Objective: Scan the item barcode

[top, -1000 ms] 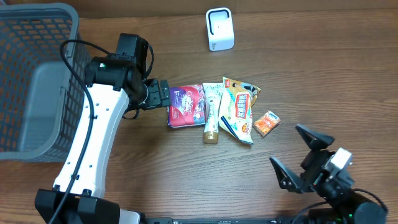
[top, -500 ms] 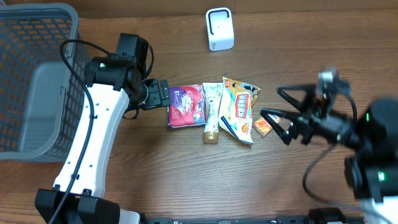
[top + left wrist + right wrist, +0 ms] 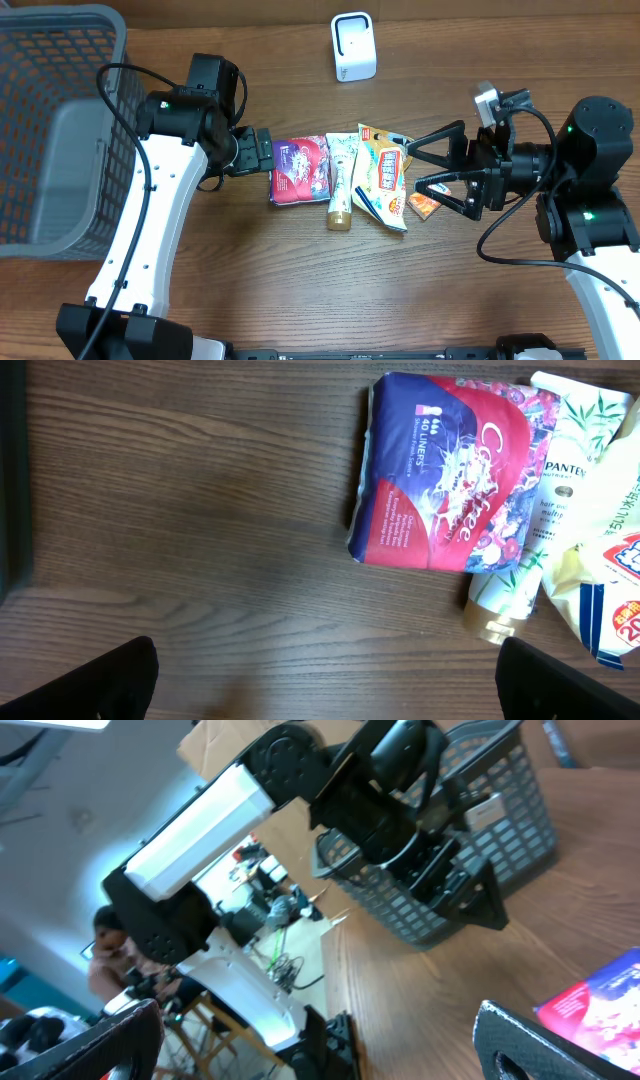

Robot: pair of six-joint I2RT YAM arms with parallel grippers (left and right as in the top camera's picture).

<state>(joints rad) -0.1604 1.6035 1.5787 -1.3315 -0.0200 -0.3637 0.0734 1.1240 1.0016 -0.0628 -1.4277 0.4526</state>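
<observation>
Only the overhead view took in the whole desk [image 3: 300, 290]: the grey basket [image 3: 60, 130] at the left, the white scanner [image 3: 353, 47] at the far edge, and four items in a row at the middle. These were a red liner pack [image 3: 300, 170], a tube [image 3: 342, 180], a yellow snack packet [image 3: 383, 175] and a small orange packet [image 3: 428, 204].

The left wrist view best showed the pack's print [image 3: 450, 470] and the tube's label [image 3: 545, 500]. It also showed the left end effector [image 3: 320, 685] spread wide over bare wood, with nothing between its fingertips [image 3: 90, 685].

The right wrist view looked level across the desk, catching the basket [image 3: 440, 850], the left arm [image 3: 230, 820] and only a corner of the pack [image 3: 600, 995].

From above, the right end effector [image 3: 432, 166] was splayed and aimed left at the packets. One finger overlapped the orange packet; contact could not be judged.

The left end effector [image 3: 262, 152] sat just beside the pack's left edge.

The pack was nearly square. The tube's long axis ran from the far edge to the near one, cap nearest.
</observation>
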